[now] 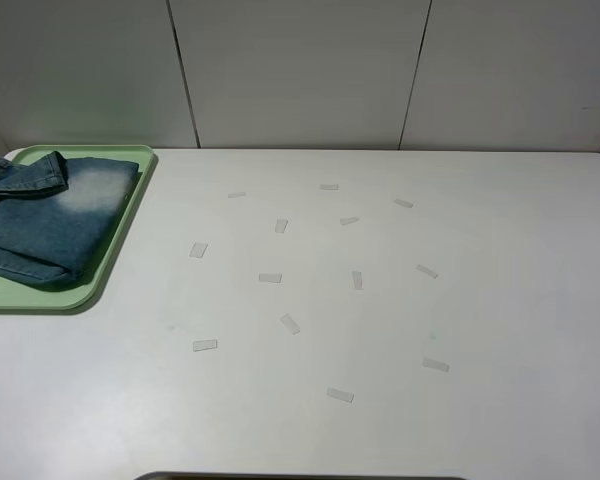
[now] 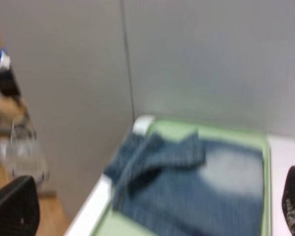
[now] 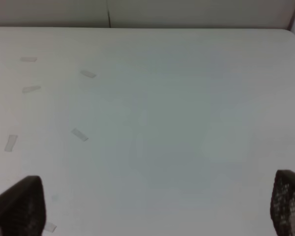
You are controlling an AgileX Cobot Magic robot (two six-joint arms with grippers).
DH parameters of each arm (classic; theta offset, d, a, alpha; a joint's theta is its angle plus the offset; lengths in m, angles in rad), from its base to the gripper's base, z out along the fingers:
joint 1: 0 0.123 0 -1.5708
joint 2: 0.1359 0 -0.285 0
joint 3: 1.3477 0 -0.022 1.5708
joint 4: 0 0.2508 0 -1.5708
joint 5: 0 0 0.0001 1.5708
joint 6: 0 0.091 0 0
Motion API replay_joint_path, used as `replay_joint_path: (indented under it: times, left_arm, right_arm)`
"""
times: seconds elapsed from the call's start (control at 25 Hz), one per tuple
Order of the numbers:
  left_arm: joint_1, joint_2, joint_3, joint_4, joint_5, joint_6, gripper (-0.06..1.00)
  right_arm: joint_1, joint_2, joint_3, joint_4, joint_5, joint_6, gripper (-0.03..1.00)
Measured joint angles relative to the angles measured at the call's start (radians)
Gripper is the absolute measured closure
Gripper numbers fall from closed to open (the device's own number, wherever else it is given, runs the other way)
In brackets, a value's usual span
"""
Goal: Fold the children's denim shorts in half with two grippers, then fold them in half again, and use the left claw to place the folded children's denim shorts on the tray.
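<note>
The children's denim shorts [image 1: 50, 220] lie folded on the pale green tray [image 1: 115, 255] at the table's far left. They also show in the blurred left wrist view [image 2: 187, 187], lying on the tray [image 2: 177, 130]. My left gripper [image 2: 152, 216] is open and empty, a short way back from and above the shorts; only its two black fingertips [image 2: 14, 209] show. My right gripper [image 3: 152, 206] is open and empty over bare white table. Neither gripper shows in the exterior high view.
Several small clear tape strips [image 1: 270, 277] are stuck on the white table [image 1: 430, 300] around its middle. White wall panels stand behind. Off the table's left edge, the left wrist view shows a wooden floor with some clutter [image 2: 10, 98].
</note>
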Motion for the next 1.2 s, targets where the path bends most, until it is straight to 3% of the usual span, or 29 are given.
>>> replay_joint_path:
  times: [0.24,0.44,0.84,1.2]
  left_arm:
    - [0.0,-0.144,0.006,-0.227,0.234,0.179,-0.04]
    - [0.0,-0.151,0.006,-0.378,0.305,0.243,-0.04]
    - [0.0,-0.152,-0.001,-0.476,0.406,0.276,-0.01]
    - [-0.009,-0.152,0.011,-0.528,0.454,0.456,0.01]
  right_arm:
    - [0.0,0.0,0.0,0.0,0.0,0.0,0.27]
    - [0.0,0.0,0.0,0.0,0.0,0.0,0.27]
    - [0.0,0.0,0.0,0.0,0.0,0.0,0.27]
    - [0.0,0.0,0.0,0.0,0.0,0.0,0.27]
